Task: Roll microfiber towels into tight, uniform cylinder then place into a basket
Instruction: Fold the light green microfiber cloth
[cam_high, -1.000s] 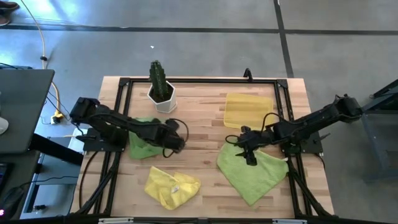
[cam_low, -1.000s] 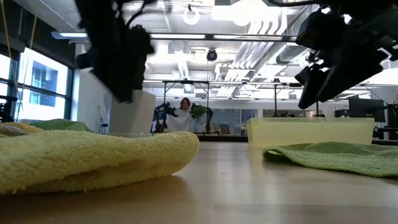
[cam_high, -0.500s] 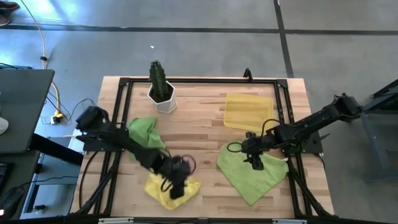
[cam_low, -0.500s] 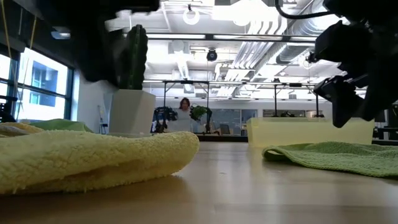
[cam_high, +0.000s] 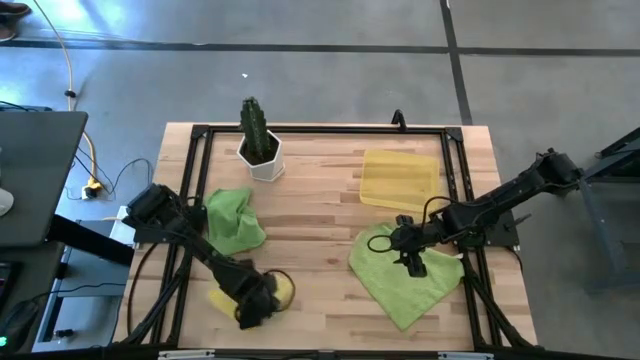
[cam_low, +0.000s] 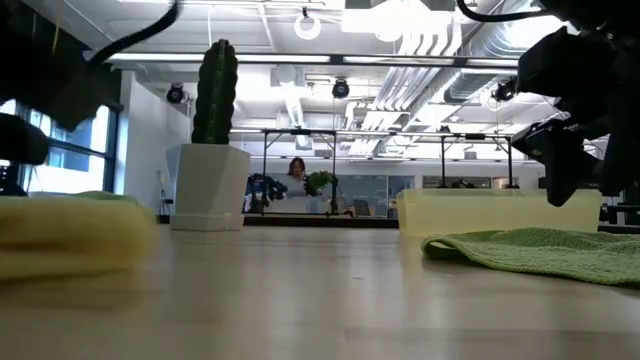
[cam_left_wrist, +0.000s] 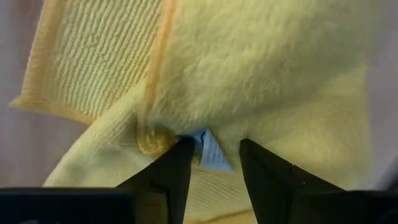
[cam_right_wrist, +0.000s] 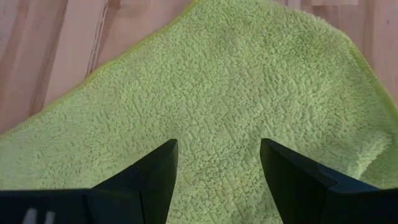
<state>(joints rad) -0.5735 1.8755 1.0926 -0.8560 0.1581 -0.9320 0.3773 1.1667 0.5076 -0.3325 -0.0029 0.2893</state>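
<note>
The yellow towel (cam_high: 283, 290) lies bunched near the table's near-left edge, mostly under my left gripper (cam_high: 255, 300), which is part open, pressing on it. In the left wrist view (cam_left_wrist: 249, 74) it fills the picture. One lime green towel (cam_high: 232, 220) lies crumpled at the left. The other (cam_high: 405, 275) lies spread flat at the right. My right gripper (cam_high: 410, 258) hangs open just above that spread towel (cam_right_wrist: 217, 93), touching nothing. The yellow basket (cam_high: 400, 178) stands at the far right. My left gripper presses on a bunched fold of the yellow towel (cam_left_wrist: 205, 121) with its two fingers apart, right by a small blue tag (cam_left_wrist: 210, 152). The fingers come from above, pointing down. Several layers gather under the fingers. The rest of the towel lies on the table.
A white pot with a green cactus (cam_high: 258, 145) stands at the far left. A black frame (cam_high: 320, 130) runs round the table top. Bare wood (cam_high: 310, 240) lies between the towels in the middle.
My left gripper has swung from beside the left green towel toward the table's near edge, come down on the yellow towel, then gone toward the left edge. The yellow towel has bunched up and slid left with it. My right gripper has shifted slightly toward the near edge over the spread towel.
</note>
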